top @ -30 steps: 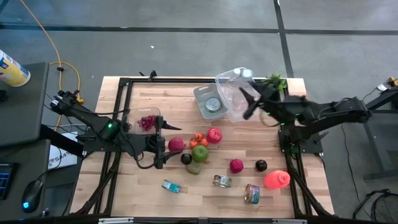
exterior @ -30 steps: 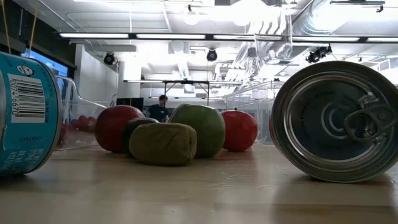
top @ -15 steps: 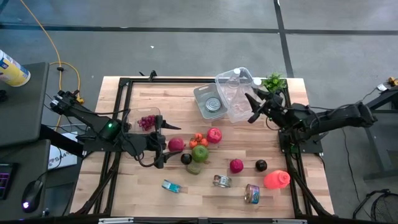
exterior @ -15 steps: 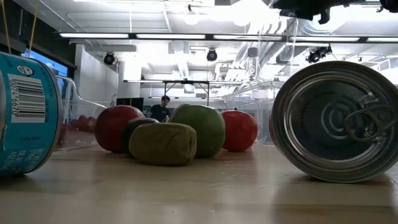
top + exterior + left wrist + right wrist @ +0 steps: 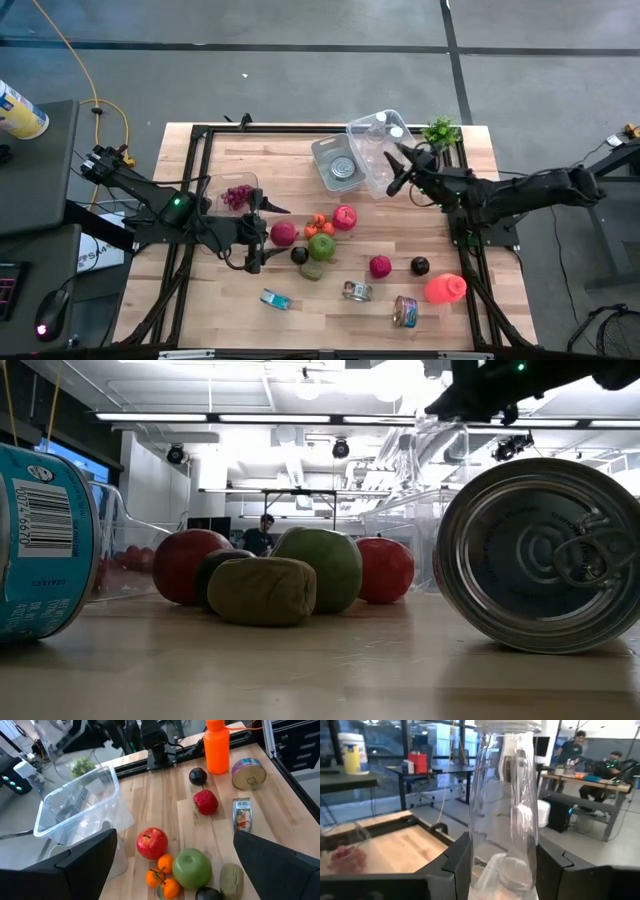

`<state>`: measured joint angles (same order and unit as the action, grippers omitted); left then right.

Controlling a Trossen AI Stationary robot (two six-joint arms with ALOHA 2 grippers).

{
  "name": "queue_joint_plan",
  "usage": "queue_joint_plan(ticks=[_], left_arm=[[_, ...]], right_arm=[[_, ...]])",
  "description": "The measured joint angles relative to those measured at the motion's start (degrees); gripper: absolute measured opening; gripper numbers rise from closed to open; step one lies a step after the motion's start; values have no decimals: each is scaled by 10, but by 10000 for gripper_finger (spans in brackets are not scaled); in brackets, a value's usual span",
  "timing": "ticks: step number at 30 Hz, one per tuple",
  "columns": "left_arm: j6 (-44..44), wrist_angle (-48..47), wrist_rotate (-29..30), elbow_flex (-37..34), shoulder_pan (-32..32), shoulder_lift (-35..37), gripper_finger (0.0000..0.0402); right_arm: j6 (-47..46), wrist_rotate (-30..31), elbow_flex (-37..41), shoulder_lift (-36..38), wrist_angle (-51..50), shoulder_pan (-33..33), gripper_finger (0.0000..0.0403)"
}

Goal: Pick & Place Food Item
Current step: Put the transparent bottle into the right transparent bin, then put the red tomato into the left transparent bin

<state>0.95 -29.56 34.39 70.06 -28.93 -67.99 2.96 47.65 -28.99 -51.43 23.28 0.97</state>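
Observation:
Food items lie mid-table: a dark red apple (image 5: 283,232), a green apple (image 5: 321,246), small oranges (image 5: 316,224) and a red apple (image 5: 345,217). My left gripper (image 5: 258,228) hovers open just left of the dark red apple, touching nothing. My right gripper (image 5: 398,172) reaches in from the table's right at the far side and is shut on a clear plastic bottle. A large clear container stands upright beside a second clear container (image 5: 335,165) with a can in it. My right gripper holds the clear bottle between its two fingers (image 5: 455,865). The fingers come roughly level from the table's right. The large container rests on its base.
A clear bowl of red grapes (image 5: 238,195) sits at the left. Nearer the front lie a red fruit (image 5: 380,266), a dark fruit (image 5: 420,265), an orange bottle (image 5: 445,288), two tins (image 5: 357,291) (image 5: 405,311) and a blue can (image 5: 275,299). A green plant (image 5: 440,130) stands far right.
My right gripper has come down with the clear bottle still in its hold; in the low view the arm has dropped into the top of the picture. The food items have stayed where they were.

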Motion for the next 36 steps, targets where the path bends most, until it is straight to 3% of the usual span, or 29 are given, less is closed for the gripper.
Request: queue_joint_plan(ticks=[7, 18, 22, 30, 36], left_arm=[[1, 0, 0, 0, 0, 0, 390], [2, 0, -1, 0, 0, 0, 390], [2, 0, -1, 0, 0, 0, 390], [4, 0, -1, 0, 0, 0, 390], [23, -4, -1, 0, 0, 0, 390]], right_arm=[[-2, 3, 0, -52, 23, -13, 155], [2, 3, 0, -82, 31, -14, 327], [6, 3, -1, -82, 53, -14, 367], [52, 5, -1, -78, 97, -6, 377], [75, 23, -1, -61, 160, 53, 372]])
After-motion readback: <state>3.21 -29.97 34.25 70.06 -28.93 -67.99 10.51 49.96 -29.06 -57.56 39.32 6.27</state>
